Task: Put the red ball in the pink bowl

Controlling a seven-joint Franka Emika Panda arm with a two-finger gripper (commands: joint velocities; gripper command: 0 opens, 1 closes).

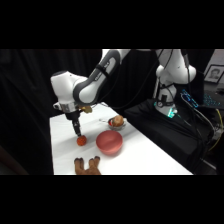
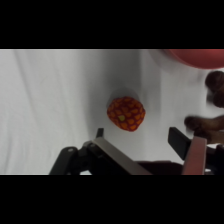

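Observation:
The red ball (image 1: 80, 141) (image 2: 126, 113), small and patterned orange-red, rests on the white table. My gripper (image 1: 77, 131) (image 2: 139, 137) hangs just above it, open, with nothing between its fingers. In the wrist view the ball lies just beyond the fingertips (image 2: 178, 140), nearer the left one. The pink bowl (image 1: 109, 142) (image 2: 197, 56) stands on the table to the ball's right in the side view, with nothing in it that I can see. Only its rim shows at the wrist view's top right.
A small silvery bowl (image 1: 116, 125) holding a tan-and-white roundish object (image 1: 118, 120) stands behind the pink bowl. A brown soft toy (image 1: 87, 166) (image 2: 215, 85) lies near the table's front edge. Black cloth surrounds the table (image 1: 65, 150).

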